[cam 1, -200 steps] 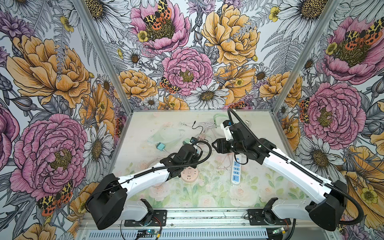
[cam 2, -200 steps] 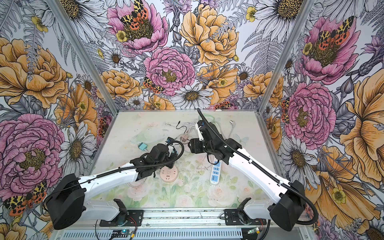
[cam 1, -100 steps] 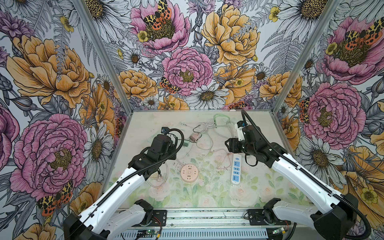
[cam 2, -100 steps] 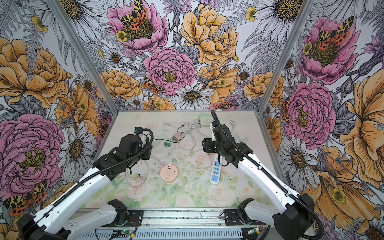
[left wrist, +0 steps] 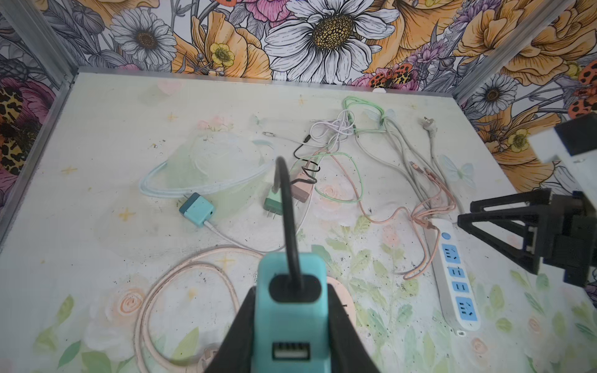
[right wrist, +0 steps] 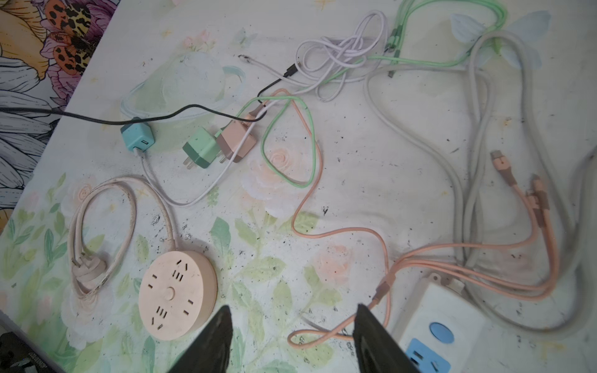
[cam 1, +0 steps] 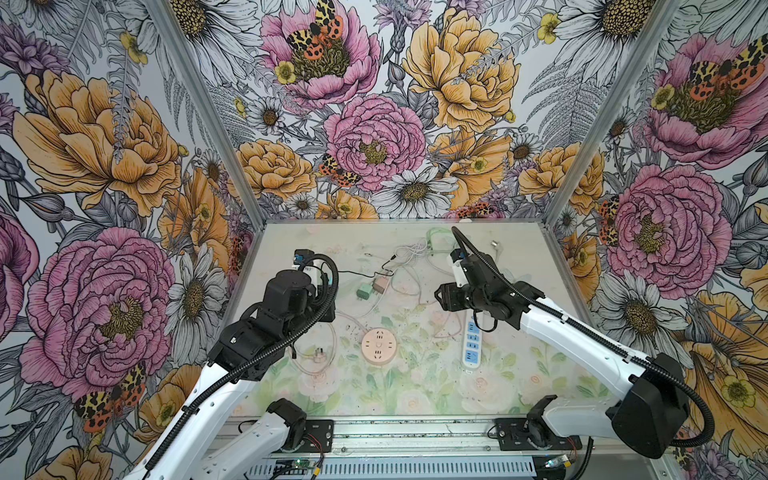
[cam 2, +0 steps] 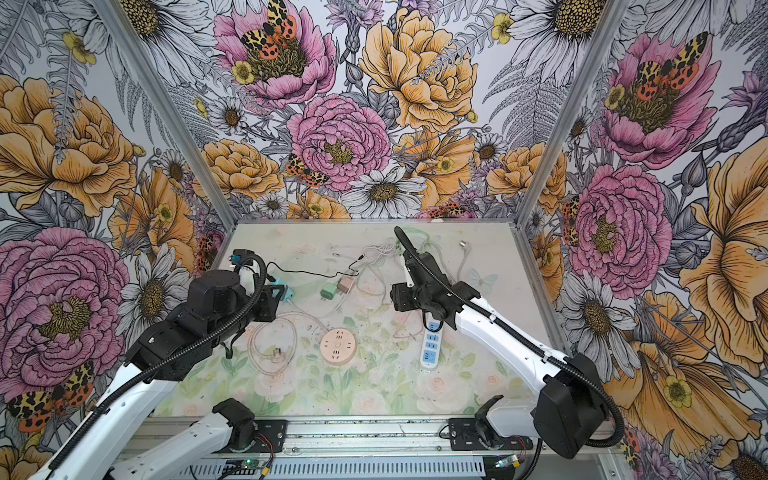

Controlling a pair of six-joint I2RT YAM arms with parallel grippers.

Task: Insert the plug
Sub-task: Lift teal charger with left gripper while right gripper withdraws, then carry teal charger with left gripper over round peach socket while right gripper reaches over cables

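Left wrist view: the left gripper is clamping a teal charger; the right gripper is hanging parted, seemingly empty.

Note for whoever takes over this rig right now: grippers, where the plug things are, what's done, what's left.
Grippers: the left gripper is shut on the teal charger, which has a black cable attached and is lifted off the table. The right gripper is open and empty, hovering between the round socket and the white power strip.
Done: the charger is in hand.
Left: both outlets look empty. Carry the charger over and push it in. I cannot tell which outlet is meant.
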